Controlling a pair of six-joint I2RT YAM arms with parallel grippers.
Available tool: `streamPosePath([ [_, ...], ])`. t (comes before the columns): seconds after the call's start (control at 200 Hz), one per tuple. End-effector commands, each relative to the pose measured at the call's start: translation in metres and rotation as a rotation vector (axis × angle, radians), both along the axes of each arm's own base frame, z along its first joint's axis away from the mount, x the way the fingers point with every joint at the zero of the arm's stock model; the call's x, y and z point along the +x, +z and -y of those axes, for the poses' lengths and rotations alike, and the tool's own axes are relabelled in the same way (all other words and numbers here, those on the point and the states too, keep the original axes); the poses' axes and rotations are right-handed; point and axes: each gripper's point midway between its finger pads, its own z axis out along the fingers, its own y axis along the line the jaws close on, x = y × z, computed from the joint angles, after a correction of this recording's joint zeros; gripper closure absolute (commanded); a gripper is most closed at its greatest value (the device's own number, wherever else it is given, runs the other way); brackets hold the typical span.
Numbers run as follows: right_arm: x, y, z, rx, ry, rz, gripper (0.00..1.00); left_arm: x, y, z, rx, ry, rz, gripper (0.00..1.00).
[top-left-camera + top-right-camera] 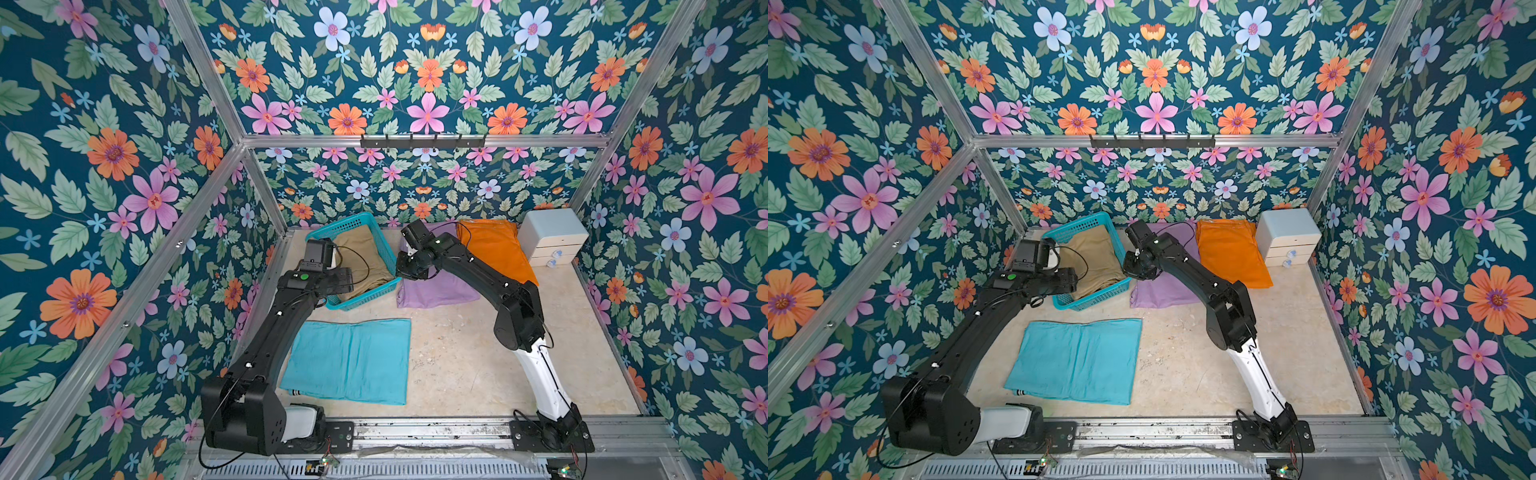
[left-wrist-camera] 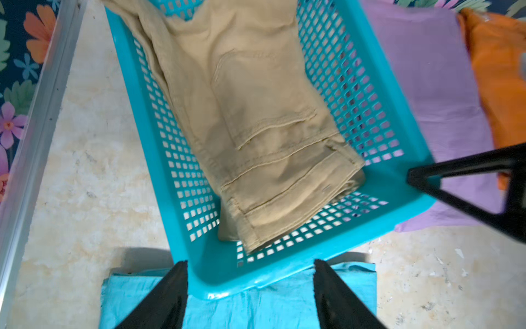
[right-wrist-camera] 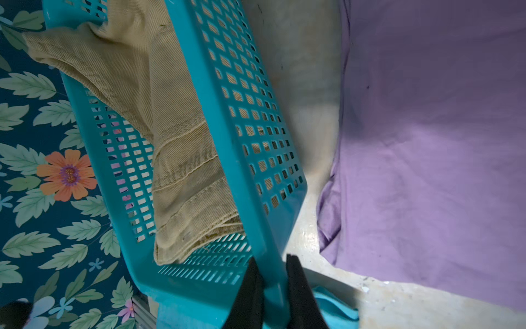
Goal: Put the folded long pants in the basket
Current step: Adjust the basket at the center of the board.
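pinching basket rim, right gripper; grip hidden in top views

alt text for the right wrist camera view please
The right gripper pinches the rim of the teal basket near a corner, one finger on each side. Folded khaki pants lie inside the basket; lilac pants lie flat on the table beside it.
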Motion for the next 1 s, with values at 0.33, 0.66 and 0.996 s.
streamPosePath([
  [0.33, -0.008, 0.013, 0.035, -0.069, -0.043, 0.018, 0.35, 0.004, -0.037, -0.053, 0.126, 0.245, -0.093, 0.38],
  [0.66, -0.071, 0.014, 0.038, 0.018, -0.055, 0.006, 0.33, 0.065, -0.056, -0.069, 0.018, 0.313, -0.124, 0.46],
  [0.996, -0.117, -0.013, 0.000, 0.040, -0.016, -0.060, 0.37, 0.103, -0.089, -0.082, -0.094, 0.386, -0.157, 0.87],
])
